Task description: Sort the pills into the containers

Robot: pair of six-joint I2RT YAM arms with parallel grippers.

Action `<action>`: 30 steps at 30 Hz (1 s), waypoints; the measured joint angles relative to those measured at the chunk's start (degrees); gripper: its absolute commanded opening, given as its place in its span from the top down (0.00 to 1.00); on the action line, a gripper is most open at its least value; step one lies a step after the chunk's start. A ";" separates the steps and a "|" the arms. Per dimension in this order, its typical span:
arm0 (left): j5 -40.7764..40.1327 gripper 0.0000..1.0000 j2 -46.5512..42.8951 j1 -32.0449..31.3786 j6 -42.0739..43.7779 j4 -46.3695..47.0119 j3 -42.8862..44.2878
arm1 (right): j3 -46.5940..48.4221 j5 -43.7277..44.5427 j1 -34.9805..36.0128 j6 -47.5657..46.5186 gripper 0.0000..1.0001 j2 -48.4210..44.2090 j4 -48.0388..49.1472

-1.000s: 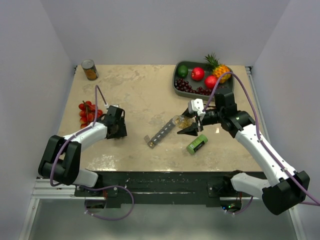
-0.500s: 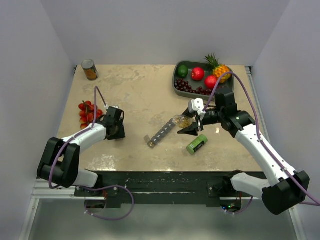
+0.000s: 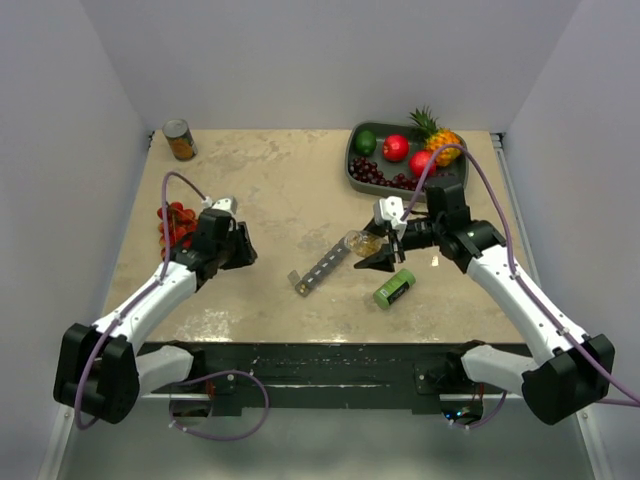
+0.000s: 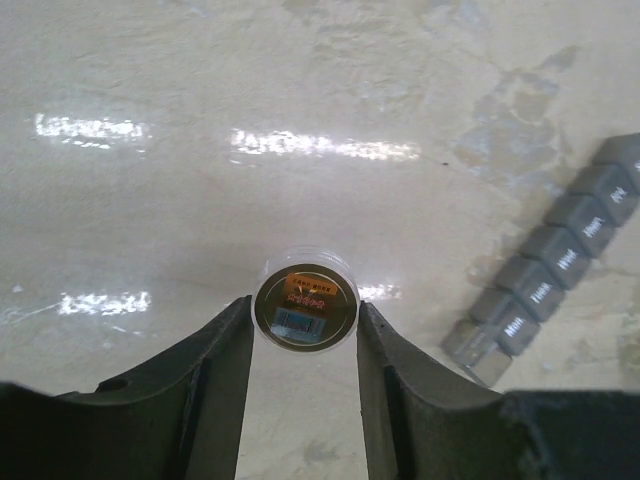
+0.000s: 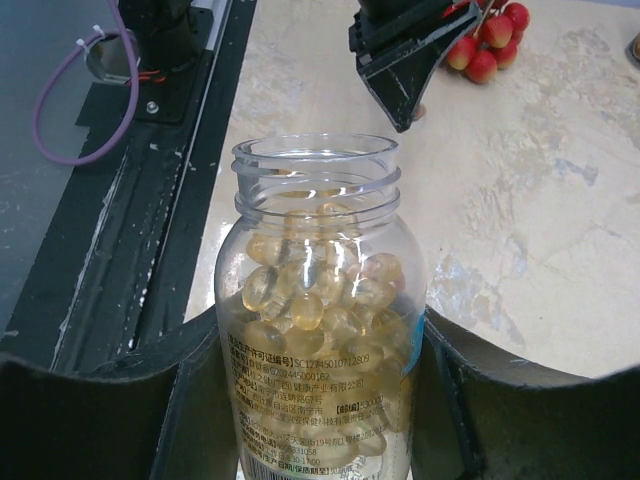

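Clearly the right pincer (image 5: pixel 320 325) is clamped on the bottle (image 5: pixel 318 280), with 1 finger pressed to each side of its lower body. The neck stands past the fingertips, uncapped. The pills (image 5: pixel 305 290) sit inside it between the fingers, a heap of glossy amber capsules reaching up to the shoulder.

The left pincer (image 4: pixel 305 335) is closed on the cap (image 4: pixel 305 310), which is pinched by its rim between the 2 fingertips. The containers (image 4: pixel 560 255) lie flat on the table (image 4: pixel 200 80), ahead of that pincer and off to the right of its fingers. In the overhead view they lie just below and beyond the bottle's mouth.

The bottle looks like thin, rigid, smooth plastic and is probably light. A firm grip low on the body suits it, though squeezing harder could make it slip. With the mouth open, any tilt pours. The capsules look slick and rounded, so they would likely roll and bounce off the hard table rather than settle. A slow tip with the mouth close over 1 compartment seems safest. The strip looks light and apt to skid when pushed, and the lids that show, except the open one at one end, appear shut. Each would be best lifted at its edge.
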 measured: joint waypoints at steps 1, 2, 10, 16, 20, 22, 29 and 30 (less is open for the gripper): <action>1.27 0.91 -0.72 0.00 -0.04 0.39 -0.22 | -0.11 0.11 0.02 0.00 0.96 0.22 -0.04; 2.67 0.91 -1.31 0.00 -0.07 0.76 -0.52 | -0.20 0.28 0.02 -0.02 0.96 0.52 -0.02; 19.39 0.91 -7.39 0.00 -4.70 7.63 -3.87 | -0.39 3.45 0.04 0.00 0.96 2.60 0.42; 32.57 0.92 -8.81 -0.92 -12.35 21.46 -6.58 | -0.52 9.49 2.69 -0.76 0.96 5.46 0.48; 38.60 0.91 -8.00 -3.17 -16.09 28.98 -7.26 | -0.52 14.25 7.10 -1.77 0.96 7.48 0.26; 40.63 0.92 -7.23 -4.48 -17.33 32.15 -7.26 | -0.52 16.17 9.11 -2.01 0.96 8.22 0.20; 43.45 0.92 -4.55 -7.80 -19.85 38.12 -7.26 | -0.52 20.37 12.98 -2.25 0.96 10.93 -0.11; 43.58 0.91 -4.31 -8.13 -20.06 38.80 -7.26 | -0.52 21.05 13.22 -2.23 0.96 11.30 -0.11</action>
